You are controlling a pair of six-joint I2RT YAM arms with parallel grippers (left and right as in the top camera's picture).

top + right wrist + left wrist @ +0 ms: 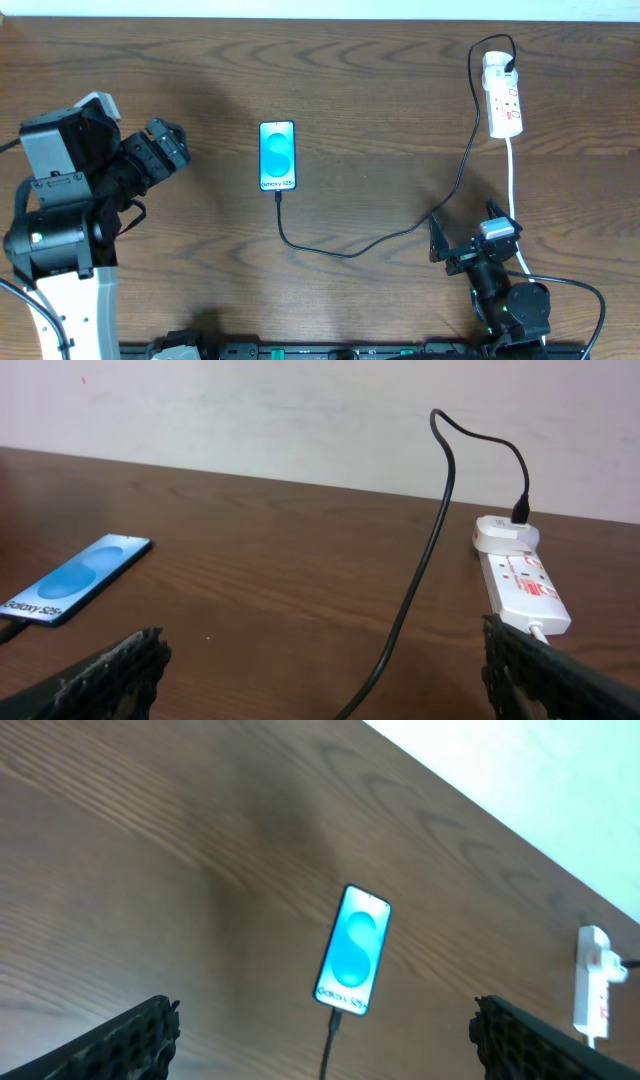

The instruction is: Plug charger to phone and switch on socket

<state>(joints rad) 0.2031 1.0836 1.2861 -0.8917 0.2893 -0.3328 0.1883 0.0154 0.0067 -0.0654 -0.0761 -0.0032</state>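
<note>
The phone [277,156] lies flat mid-table, cyan screen up; it also shows in the left wrist view [352,951] and the right wrist view [75,580]. The black charger cable [400,232] runs from the phone's near end, where its tip sits in the port [335,1016], across to the white socket strip [503,100] at the back right, where its plug [519,514] is inserted. My left gripper [325,1038] is open, held above the table left of the phone. My right gripper [325,670] is open near the front right, over the cable.
The strip's white cord [513,190] runs toward the right arm's base [500,290]. The left arm [70,200] stands at the table's left side. A pale wall [300,410] lies behind the far table edge.
</note>
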